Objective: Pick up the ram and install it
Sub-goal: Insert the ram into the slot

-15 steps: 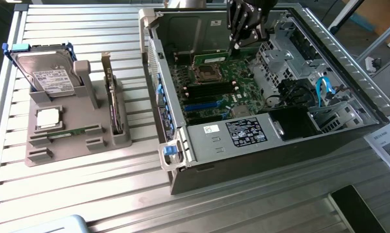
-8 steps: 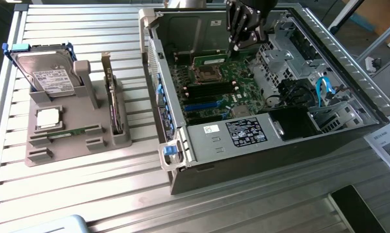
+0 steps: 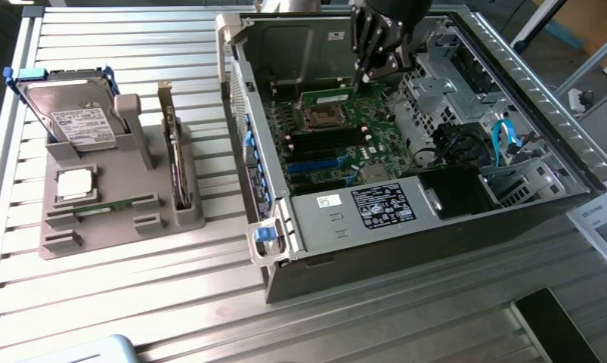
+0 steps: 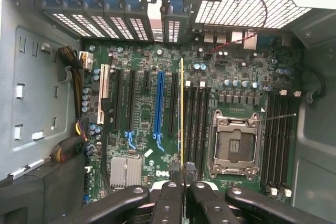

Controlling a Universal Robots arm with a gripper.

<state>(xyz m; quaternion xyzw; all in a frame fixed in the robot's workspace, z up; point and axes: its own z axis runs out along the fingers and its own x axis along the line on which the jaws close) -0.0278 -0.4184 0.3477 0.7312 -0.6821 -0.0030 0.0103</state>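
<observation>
At the exterior view's left, we note a gray holder (image 3: 101,227) carrying a hard drive (image 3: 73,113). Rightward, inside the open computer case (image 3: 404,257), the gripper (image 3: 374,74) hangs over the motherboard (image 3: 329,132), fingers (image 4: 168,198) pinched on the ram (image 4: 181,114), which stands edge-on just beside the black slots (image 4: 195,124).

End effector (image 4: 182,176) gripping ram (image 4: 181,108) edge-on; motherboard (image 4: 242,72) below

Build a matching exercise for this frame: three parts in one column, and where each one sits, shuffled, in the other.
Parts:
1. ram
2. hard drive
3. CPU socket

Places:
A. propped in the grey holder outside the case
B. empty, on the motherboard
C. clamped edge-on in the gripper

Pairs: 1-C, 2-A, 3-B.
</observation>
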